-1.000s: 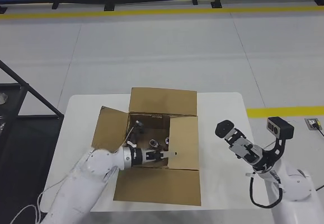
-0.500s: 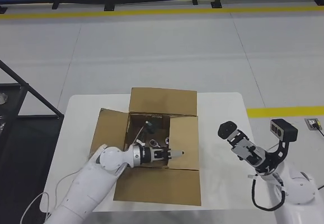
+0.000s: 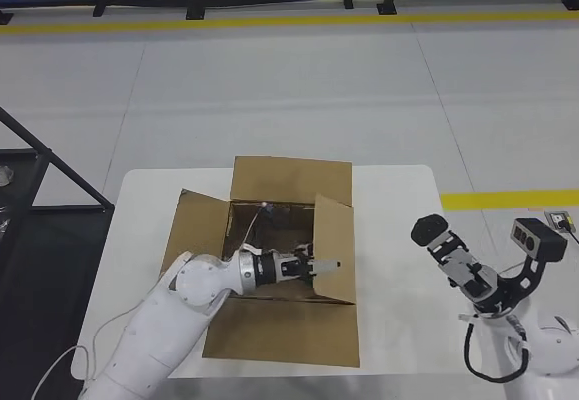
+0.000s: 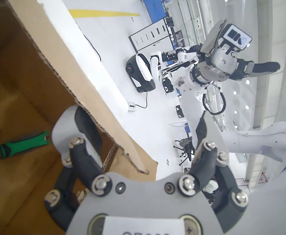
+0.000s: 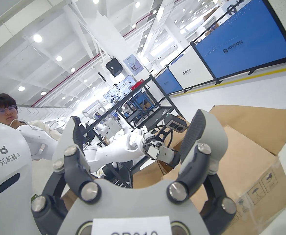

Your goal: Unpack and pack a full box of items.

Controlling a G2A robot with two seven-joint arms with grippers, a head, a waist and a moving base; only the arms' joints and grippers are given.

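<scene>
An open cardboard box (image 3: 291, 180) stands in the middle of the white table (image 3: 399, 200). Its right flap (image 3: 335, 250) tilts upward. My left gripper (image 3: 319, 265) is inside the box at that flap, open. One of its fingers (image 4: 84, 128) is inside the flap's edge (image 4: 59, 74) and the other outside. A green-handled tool (image 4: 23, 143) lies in the box. My right gripper (image 3: 431, 230) hangs open and empty above the table, right of the box (image 5: 243, 147). From there I see the left gripper (image 5: 157, 151) at the flap.
The box's front flap (image 3: 284, 330) and left flap (image 3: 194, 225) are spread outward. A black metal frame (image 3: 9, 180) stands off the table's left side. Bare table surface lies right of the box.
My left gripper has moved right inside the box to the right flap, which has risen from lying flat to tilted up. The right arm has drawn back to the right.
</scene>
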